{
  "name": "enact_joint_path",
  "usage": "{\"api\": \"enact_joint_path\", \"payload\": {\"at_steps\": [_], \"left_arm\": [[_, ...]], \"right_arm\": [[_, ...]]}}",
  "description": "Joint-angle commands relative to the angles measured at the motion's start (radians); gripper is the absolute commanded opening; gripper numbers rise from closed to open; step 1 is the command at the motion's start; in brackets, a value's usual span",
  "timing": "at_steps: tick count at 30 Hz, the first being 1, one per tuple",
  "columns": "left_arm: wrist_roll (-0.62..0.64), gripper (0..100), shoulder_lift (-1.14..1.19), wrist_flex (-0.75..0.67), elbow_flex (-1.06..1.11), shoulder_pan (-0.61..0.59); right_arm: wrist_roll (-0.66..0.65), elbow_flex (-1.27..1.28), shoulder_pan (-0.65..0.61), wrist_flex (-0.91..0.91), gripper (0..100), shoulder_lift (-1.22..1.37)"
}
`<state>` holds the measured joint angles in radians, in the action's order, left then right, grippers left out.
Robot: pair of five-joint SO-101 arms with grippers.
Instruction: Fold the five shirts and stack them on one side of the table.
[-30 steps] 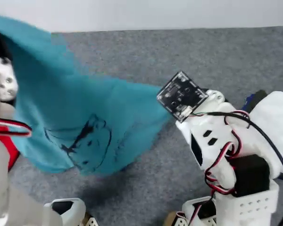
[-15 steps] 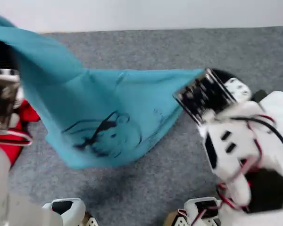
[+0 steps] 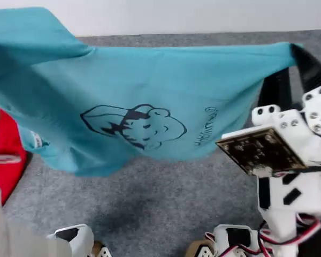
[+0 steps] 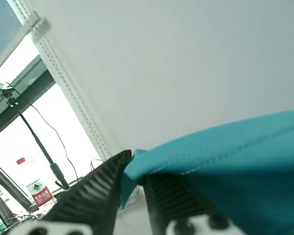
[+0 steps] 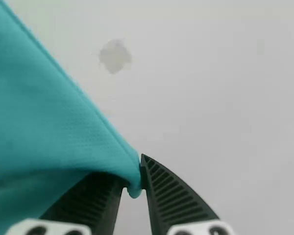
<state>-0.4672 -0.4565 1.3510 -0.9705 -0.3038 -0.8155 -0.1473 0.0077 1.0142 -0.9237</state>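
At the far left a red shirt lies on the grey surface, and the hanging cloth covers part of it from the high camera. My left hand is clenched on one edge of the teal shirt; the hem sits between its two fingers. The teal shirt hangs in the air above the surface, stretched wide between my two hands. Its drawing faces the high camera, and its lower edge sags on the left side. At the right my right hand is grasping the other corner, the cloth tip pinched between the fingers. My right arm stands below this corner.
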Motion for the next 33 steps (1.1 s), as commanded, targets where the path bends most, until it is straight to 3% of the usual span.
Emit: {"api": "enact_joint_path", "payload": {"at_steps": [1, 8, 21, 26, 30, 33], "left_arm": [[0.009, 1, -0.012, -0.028, -0.085, -0.011], [0.008, 1, -0.012, -0.014, -0.2, -0.011], [-0.091, 1, -0.011, 0.405, -0.561, -0.008], [-0.089, 1, -0.002, 0.402, -0.357, -0.006], [-0.089, 1, 0.0, 0.384, -0.016, -0.003], [-0.091, 1, 0.0, 0.288, 0.302, -0.002]], "right_arm": [[-0.014, -0.035, 0.022, -0.028, 1.0, -0.045], [-0.066, -0.032, 0.024, 0.044, 1.0, -0.137], [-0.083, -0.023, 0.022, 0.325, 1.0, -0.332], [-0.11, 0.155, 0.016, 0.332, 1.0, -0.3], [-0.112, 0.385, 0.016, 0.18, 1.0, -0.268], [-0.114, 0.568, 0.016, 0.019, 1.0, -0.237]]}}
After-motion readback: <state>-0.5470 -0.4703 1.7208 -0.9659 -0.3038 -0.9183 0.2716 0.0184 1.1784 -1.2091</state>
